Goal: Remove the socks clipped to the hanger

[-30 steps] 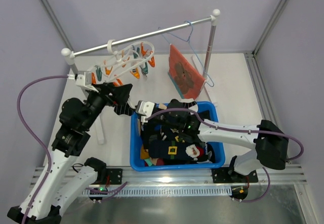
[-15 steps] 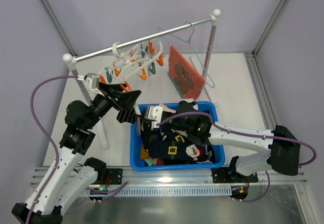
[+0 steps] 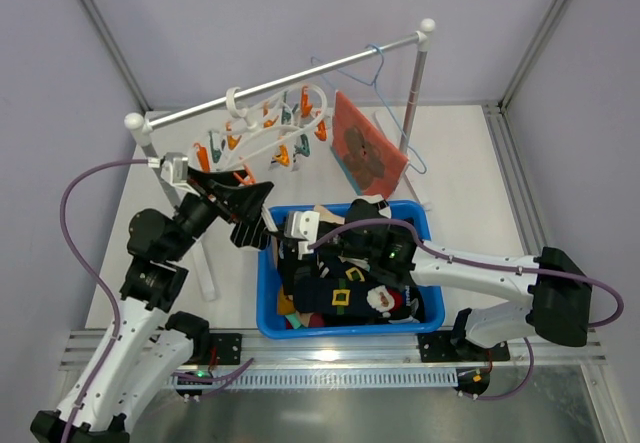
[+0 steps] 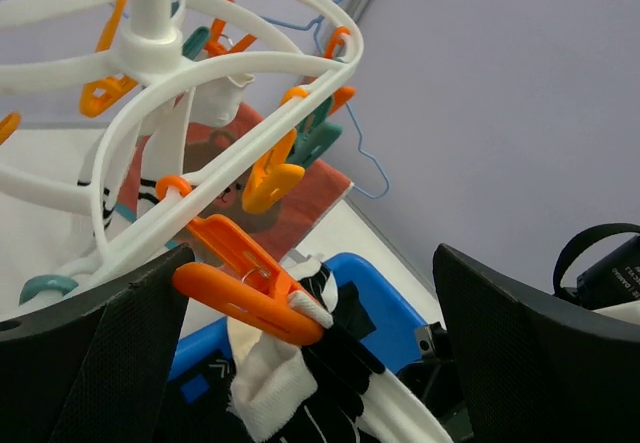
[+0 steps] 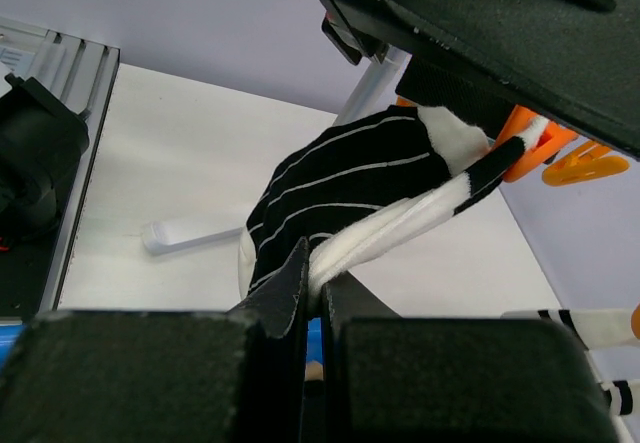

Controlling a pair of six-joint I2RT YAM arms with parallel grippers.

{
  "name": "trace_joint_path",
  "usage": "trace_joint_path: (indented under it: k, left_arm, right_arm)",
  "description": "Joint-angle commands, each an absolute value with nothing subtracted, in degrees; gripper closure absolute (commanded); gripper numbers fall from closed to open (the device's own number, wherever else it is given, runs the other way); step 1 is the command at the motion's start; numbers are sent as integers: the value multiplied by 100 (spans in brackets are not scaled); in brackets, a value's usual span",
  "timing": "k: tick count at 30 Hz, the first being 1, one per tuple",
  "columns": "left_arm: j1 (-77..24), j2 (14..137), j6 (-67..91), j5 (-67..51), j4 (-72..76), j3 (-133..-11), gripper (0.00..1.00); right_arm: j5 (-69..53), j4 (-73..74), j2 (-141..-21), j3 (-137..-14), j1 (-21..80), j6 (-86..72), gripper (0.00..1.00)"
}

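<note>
Bin: a blue bin (image 3: 264, 288) full of dark clothes sits at the lower centre of the top view, just above the arm bases.
Right gripper: the right gripper (image 5: 312, 285) reaches over the bin's upper left corner, its fingers pinched tight on a sock.
Sock: the sock (image 5: 340, 188) is black with thin white stripes and a white band, stretched from the pinch up to the right.
Peg: an orange peg (image 4: 245, 285) seems to bite the sock's white end, though a dark finger hides part of it.
Left gripper: the left gripper (image 3: 250, 210) is spread wide, one finger on each side of that peg, touching neither.
Hanger: the white ring hanger (image 4: 150, 53) with orange and teal pegs hangs tilted above.
Rail: the metal rail (image 3: 340, 58) carries the hanger at upper centre.
Cloth: an orange cloth (image 3: 365, 151) hangs to its right.
</note>
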State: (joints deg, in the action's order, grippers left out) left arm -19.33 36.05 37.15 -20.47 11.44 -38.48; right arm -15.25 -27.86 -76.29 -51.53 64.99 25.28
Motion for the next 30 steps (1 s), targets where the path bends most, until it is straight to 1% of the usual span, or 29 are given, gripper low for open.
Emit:
trace_joint_path:
  k: [1,5,7,14,16,18,20,25,30]
  left_arm:
    - [-1837,3393,3639,-1373,406,-4069,0]
    - [-1837,3050,3472,-1082,-516,-4236,1]
    - [-1837,2945,3472,-1028,-729,-4385,0]
    - [-1863,3524,3419,-432,-1984,-5237,0]
    - [-1907,3673,3410,-54,-2266,-5491,0]
    - [-2074,3691,3410,595,-2539,-5598,0]
    - [-2223,3639,3445,817,-2750,-5774,1]
    - [-2311,3656,3559,861,-3102,-6099,0]
    - [-2373,3753,3718,843,-3146,-6126,0]
  right_arm:
    - [-1670,-2900,-7682,-5177,6601,2434,96]
    - [-1302,-2874,-7673,-5159,6601,2575,96]
    - [-986,-2865,-7647,-5107,6601,2689,96]
    - [-124,-3426,-7725,-4755,6583,3031,96]
    - [-27,-3542,-7822,-4755,6592,3102,96]
    - [324,-3656,-8024,-4790,6592,3199,96]
    - [386,-3726,-8243,-4878,6592,3243,96]
    - [536,-3753,-8622,-5211,6583,3322,96]
    - [755,-3718,-9060,-5571,6583,3401,96]
